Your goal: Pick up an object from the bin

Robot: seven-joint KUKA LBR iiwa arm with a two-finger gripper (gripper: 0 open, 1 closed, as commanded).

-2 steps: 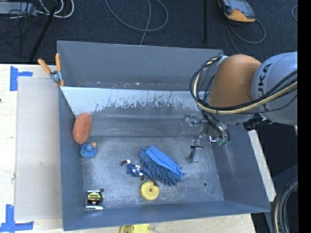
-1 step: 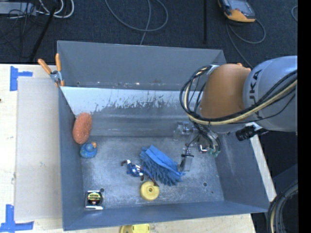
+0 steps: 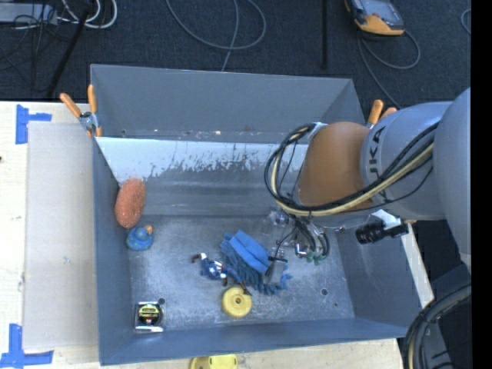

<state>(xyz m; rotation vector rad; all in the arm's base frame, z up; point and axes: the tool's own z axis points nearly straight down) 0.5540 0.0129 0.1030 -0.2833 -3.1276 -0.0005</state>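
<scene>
My gripper (image 3: 277, 266) hangs low in the bin's middle right, right at the right end of a blue brush-like thing (image 3: 244, 254) with a dark blue fringe. It lies on the bin floor, and whether it is gripped is hidden under the wrist. Just below it rests a yellow round piece (image 3: 237, 302). A small blue and white item (image 3: 207, 266) lies to the left of the blue thing.
An orange oval sponge (image 3: 131, 201) leans on the left wall, with a small blue duck (image 3: 139, 238) below it. A yellow and black tape measure (image 3: 149, 314) sits in the front left corner. The arm with its orange cover and cables reaches in from the right.
</scene>
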